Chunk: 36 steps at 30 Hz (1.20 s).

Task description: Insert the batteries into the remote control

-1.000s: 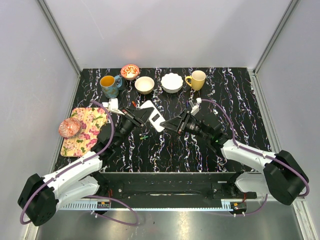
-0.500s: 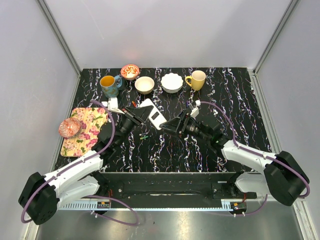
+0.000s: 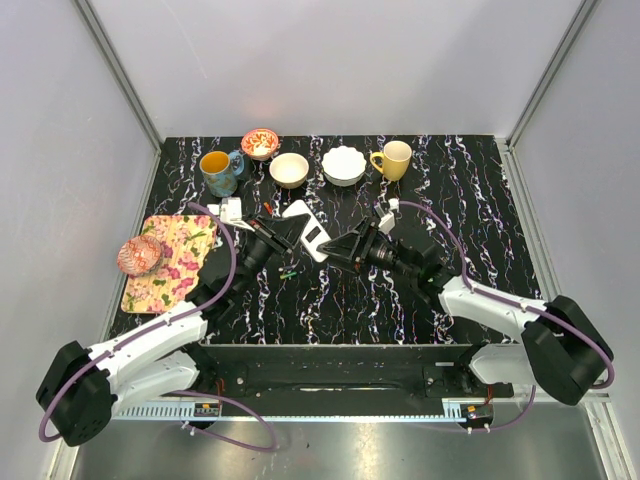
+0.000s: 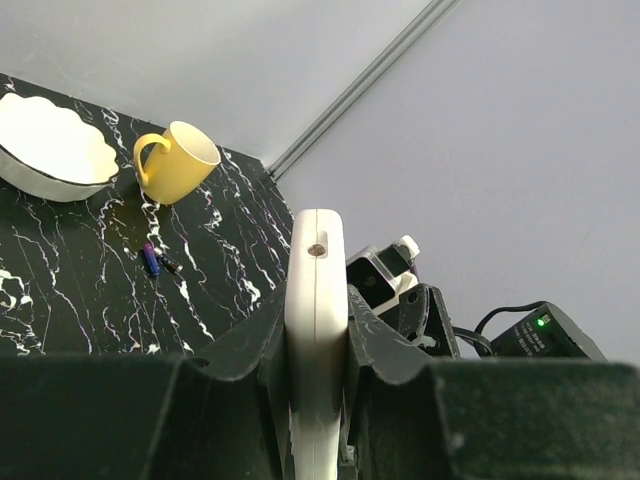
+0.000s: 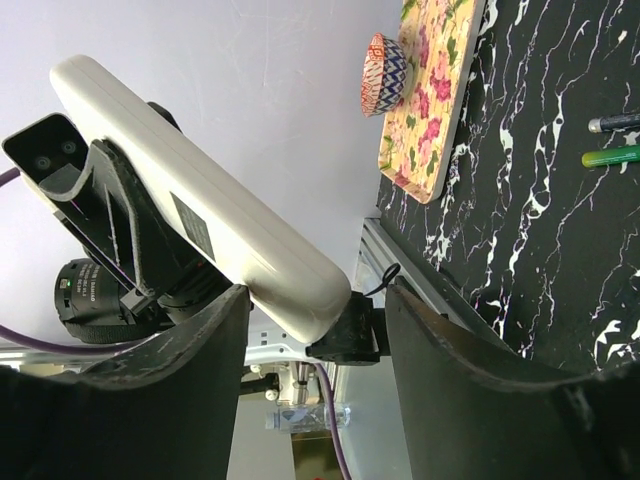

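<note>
Grey walls box in the black marbled tabletop [image 3: 480,200]. At frame left the flowered board [image 3: 185,250] lies near that edge. My left pincer [image 3: 283,228] is clamped on the remote control [image 3: 309,230], lifted at centre, white back showing. A green cell [image 3: 287,272] (a battery, I judge) lies just below it. My right pincer [image 3: 343,245] has closed in since a second ago and now straddles the remote's lower end, jaws apart, not gripping. I judge it is going for the cover. Open room lies rightward; the yellow mug [image 3: 394,158] stands at the far edge.

Overhead and close wrist views share the remote control [image 3: 306,231].
</note>
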{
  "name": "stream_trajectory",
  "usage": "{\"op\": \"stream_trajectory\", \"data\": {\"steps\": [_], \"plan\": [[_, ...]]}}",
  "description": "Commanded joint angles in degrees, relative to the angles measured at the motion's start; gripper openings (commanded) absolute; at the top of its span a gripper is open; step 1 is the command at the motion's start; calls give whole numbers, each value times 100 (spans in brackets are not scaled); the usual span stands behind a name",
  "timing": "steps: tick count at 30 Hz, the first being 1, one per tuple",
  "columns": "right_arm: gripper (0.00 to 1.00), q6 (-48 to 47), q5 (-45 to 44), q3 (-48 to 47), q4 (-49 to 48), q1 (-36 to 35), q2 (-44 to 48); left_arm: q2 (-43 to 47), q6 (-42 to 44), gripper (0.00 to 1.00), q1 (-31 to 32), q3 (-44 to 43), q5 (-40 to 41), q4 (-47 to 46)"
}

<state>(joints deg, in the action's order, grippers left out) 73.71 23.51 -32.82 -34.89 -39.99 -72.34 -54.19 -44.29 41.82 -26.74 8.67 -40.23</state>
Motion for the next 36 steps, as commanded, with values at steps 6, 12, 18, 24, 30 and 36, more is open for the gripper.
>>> {"op": "stream_trajectory", "data": {"steps": [6, 12, 18, 24, 30, 36], "plan": [[56, 73, -65, -304, -342, -9, -184, 23, 79, 0, 45, -235, 48, -389], [45, 38, -57, -295, -413, -18, -255, 23, -132, 0, 45, -279, -40, -433], [40, -67, -48, -269, -281, -18, -193, 58, -159, 0, 45, -288, -23, -451], [34, -103, -22, -181, -228, -9, -132, 84, -124, 0, 45, -323, -5, -451], [27, -129, -39, -128, -176, -18, -70, 93, -132, 0, 36, -376, -23, -468], [19, -173, -22, -76, -114, -9, -35, 128, -150, 0, 37, -419, -23, -442]]}}
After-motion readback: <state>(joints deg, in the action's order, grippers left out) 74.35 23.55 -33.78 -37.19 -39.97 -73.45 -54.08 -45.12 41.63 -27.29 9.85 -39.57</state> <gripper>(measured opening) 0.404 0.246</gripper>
